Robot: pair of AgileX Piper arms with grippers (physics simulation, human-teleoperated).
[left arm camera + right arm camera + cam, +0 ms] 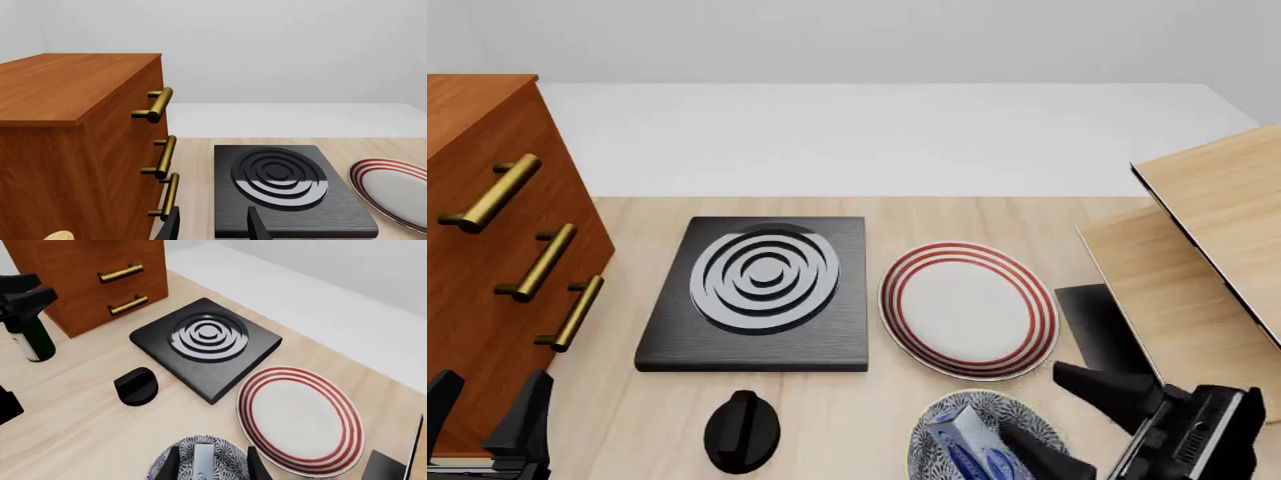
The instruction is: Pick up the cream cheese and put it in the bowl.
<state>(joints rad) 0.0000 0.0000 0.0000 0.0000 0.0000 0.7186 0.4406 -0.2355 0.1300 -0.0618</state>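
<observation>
The cream cheese (pixel 965 447) (pixel 203 461), a small pale carton with blue marks, lies inside the speckled bowl (pixel 1034 425) (pixel 230 456) at the table's near edge. My right gripper (pixel 1030 405) (pixel 213 467) hovers just above the bowl, open. Its fingers (pixel 172 466) stand on either side of the carton with a gap to it. My left gripper (pixel 483 405) (pixel 213 227) is open and holds nothing. It sits at the near left, beside the wooden cabinet, and points toward the stove plate.
A wooden drawer cabinet (pixel 481 250) with brass handles fills the left. A black stove plate (pixel 761 290), a black knob (pixel 742 430) and a red-ringed white plate (pixel 968 310) lie mid-table. Wooden panels (pixel 1201 250) stand at the right. A dark green bottle (pixel 28 342) stands near the cabinet.
</observation>
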